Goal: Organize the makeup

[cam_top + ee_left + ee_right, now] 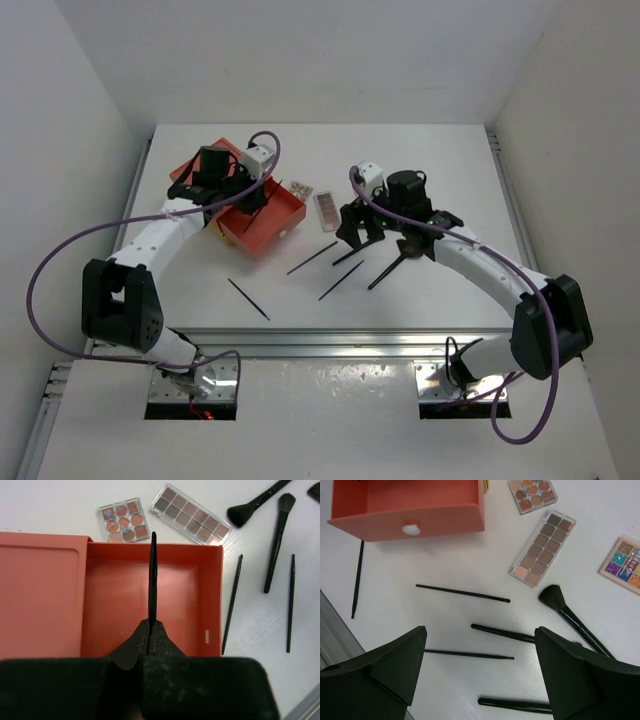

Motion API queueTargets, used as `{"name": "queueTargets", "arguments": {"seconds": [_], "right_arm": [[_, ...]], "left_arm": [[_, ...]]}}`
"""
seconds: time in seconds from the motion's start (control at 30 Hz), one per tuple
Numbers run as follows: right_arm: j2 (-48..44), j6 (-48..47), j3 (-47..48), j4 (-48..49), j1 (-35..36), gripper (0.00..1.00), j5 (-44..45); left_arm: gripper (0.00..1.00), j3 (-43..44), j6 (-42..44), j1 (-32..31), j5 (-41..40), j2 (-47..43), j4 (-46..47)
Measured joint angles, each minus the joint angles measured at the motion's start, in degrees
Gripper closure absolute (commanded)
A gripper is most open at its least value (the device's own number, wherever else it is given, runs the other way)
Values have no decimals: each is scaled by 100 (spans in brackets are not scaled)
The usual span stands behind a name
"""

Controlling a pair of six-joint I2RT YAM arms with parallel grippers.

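Observation:
My left gripper [151,622] is shut on a thin black stick [152,575] and holds it over the open orange box [115,605]; in the top view this gripper [246,198] is above the box [272,228]. A small pinkish palette [123,520] and a long brown palette [190,514] lie just beyond the box. My right gripper [480,630] is open and empty above several black brushes and sticks, among them a thin stick [468,654] and a fluffy brush [570,615]. A multicoloured palette [625,562] lies at the right.
One thin stick [248,298] lies alone near the table's front edge, left of centre. The box front with its white knob [411,529] faces the right gripper. A metal rail [330,345] runs along the near edge.

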Motion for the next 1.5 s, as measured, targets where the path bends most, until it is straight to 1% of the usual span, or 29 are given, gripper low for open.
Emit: {"name": "queueTargets", "arguments": {"seconds": [0.03, 0.1, 0.13, 0.17, 0.23, 0.27, 0.37, 0.47, 0.53, 0.57, 0.6, 0.63, 0.7, 0.77, 0.8, 0.83, 0.93, 1.03, 1.1, 1.2, 1.33, 1.5], "right_arm": [[-35, 0, -48, 2, -9, 11, 17], [-164, 0, -160, -2, -20, 10, 68], [-205, 2, -181, -4, -26, 10, 90], [-249, 0, -188, -4, -31, 10, 101], [-308, 2, -188, 4, -33, 8, 118], [-321, 11, -188, 2, -35, 8, 129], [-323, 28, -188, -50, -35, 8, 210], [-323, 109, -173, -205, -35, 8, 490], [-321, 199, -142, -365, -33, 8, 811], [-321, 267, -116, -472, -35, 8, 1012], [-321, 328, -103, -546, -35, 8, 1185], [-321, 387, -90, -634, -35, 8, 1373], [-323, 509, -90, -782, -39, 8, 1657], [-330, 605, -90, -907, -42, 8, 1834], [-352, 647, -105, -944, -42, 8, 1915], [-389, 680, -140, -953, -44, 8, 1956], [-603, 769, -317, -1008, -63, 8, 2050], [-855, 852, -553, -1051, -68, 8, 2083], [-986, 903, -691, -1093, -68, 8, 2090], [-1134, 957, -855, -1117, -61, 8, 2098], [-1340, 966, -1080, -1174, 11, 8, 2151], [-1576, 984, -1285, -1239, 81, 8, 2229]], "left_arm": [[92, -2, 4, 0, -57, 20, 35], [70, -2, 37, 0, -114, 17, 85], [62, -2, 85, 0, -131, 17, 90], [51, -2, 96, 0, -155, 17, 76], [39, 0, 129, 0, -181, 17, 24], [38, 4, 155, 0, -192, 17, -7], [38, 74, 278, 4, -197, 9, -177], [44, 278, 717, 4, -79, -144, -426], [53, 435, 1335, 7, 140, -417, -667], [56, 503, 1674, 7, 280, -584, -841], [62, 562, 2098, 7, 424, -791, -1067], [63, 601, 2546, 0, 553, -1010, -1309], [63, 640, 3552, -39, 748, -1373, -1867], [59, 629, 4586, -105, 857, -1602, -2623], [55, 592, 5134, -162, 887, -1648, -3040], [54, 520, 5648, -214, 903, -1650, -3410], [53, -42, 6916, -393, 863, -1475, -4288], [53, -732, 7737, -636, 603, -1145, -4599], [54, -1102, 8164, -831, 363, -946, -4616], [56, -1462, 8570, -1073, 76, -713, -4435], [57, -1550, 8806, -1266, -208, -258, -4131], [57, -1641, 8876, -1281, -603, 396, -3775]]}}
